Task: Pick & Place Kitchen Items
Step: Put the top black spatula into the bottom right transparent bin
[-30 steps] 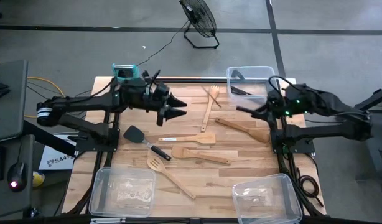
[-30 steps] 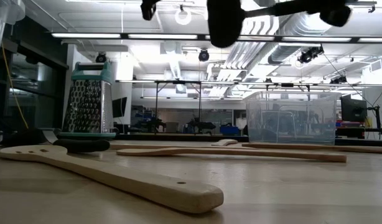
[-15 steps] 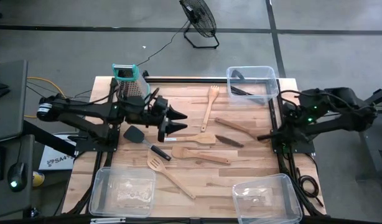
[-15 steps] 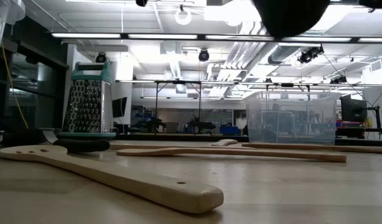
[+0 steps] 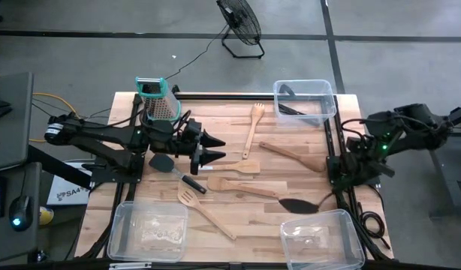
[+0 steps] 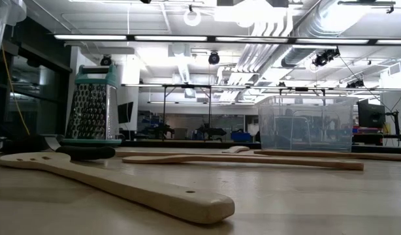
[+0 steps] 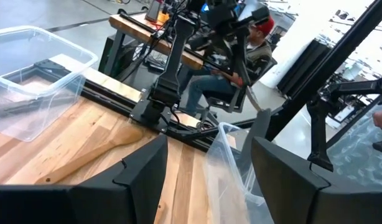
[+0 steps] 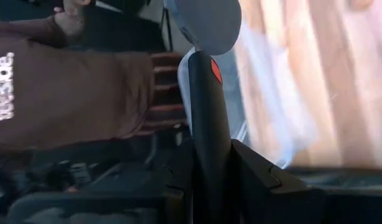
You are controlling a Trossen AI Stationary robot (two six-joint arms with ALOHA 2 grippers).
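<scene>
Since a second ago my right arm has swung away from the far clear bin (image 5: 304, 84) and back toward the near edge, and the black turner (image 5: 294, 204) has come along with it. My right fingers (image 8: 256, 168) are narrowed on its dark handle, which carries a small red mark. I hold it by the handle end so the flat head leads out, now hanging just beside the rim of the near right bin (image 5: 349, 225), where I judge it belongs.

My left fingers (image 7: 141, 168) stand wide and hold nothing, hovering over the middle of the counter (image 5: 298, 180), just beside the wooden spatula (image 5: 230, 166); spread like that, they look ready for a next handle.

Other items lie loose on the wood: a wooden spoon (image 5: 251, 127), a long spatula (image 5: 294, 155), another spatula (image 5: 242, 187), a slotted turner (image 5: 204, 211) and a second black turner (image 5: 174, 171). (The grater (image 5: 157, 101) stands upright at the far left corner, out of the way.)

As for writing, a person's brown shirt (image 8: 66, 93) beyond the counter shows letters ending "side."; I cannot read the rest.
</scene>
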